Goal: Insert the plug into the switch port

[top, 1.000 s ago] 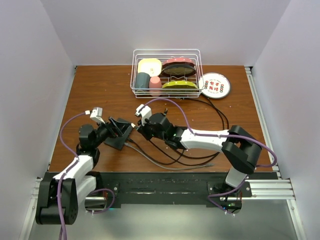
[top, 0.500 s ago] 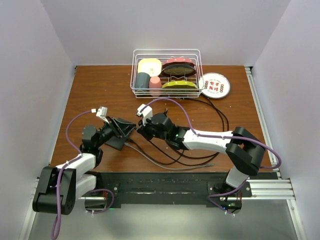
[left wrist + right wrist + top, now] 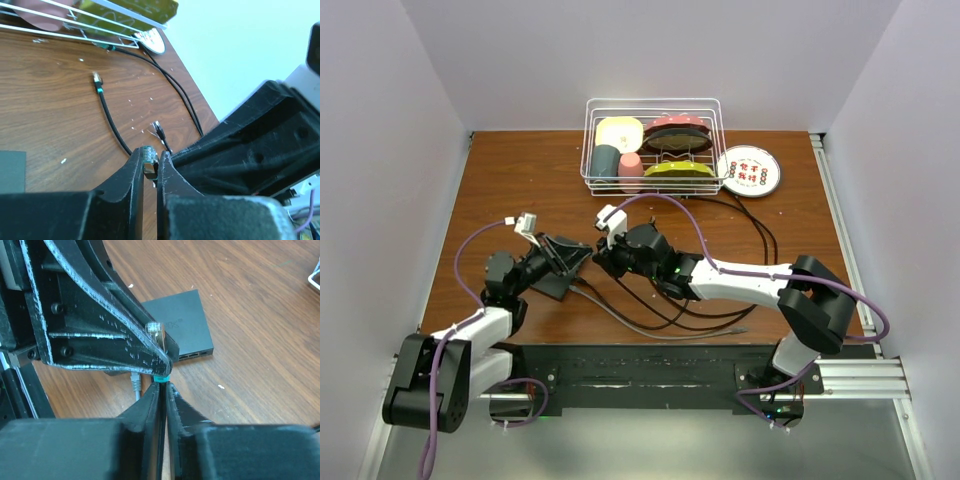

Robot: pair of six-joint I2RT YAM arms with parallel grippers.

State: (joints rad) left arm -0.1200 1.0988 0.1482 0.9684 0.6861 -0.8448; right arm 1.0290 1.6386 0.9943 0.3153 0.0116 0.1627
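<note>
Plainly a one-handed hold. On the left, gripping the plug (image 3: 148, 154) by its clear head with the left gripper (image 3: 149, 162), closed snug on it. Just right of that, releasing the cable behind the plug's teal boot with the right gripper (image 3: 161, 386), slightly open and touching the left one. Risky from here: could twist the plug in that thin left grip through an uneven release, or drop it to the desk (image 3: 500, 190). Could also clash fingers, given such crowding. With a tilted plug, likely to catch on a socket rim instead of seating. As for the switch (image 3: 185, 320): lying flat on the desk below the left gripper, apart from the plug, showing its socket row along the edge nearer the right gripper.
</note>
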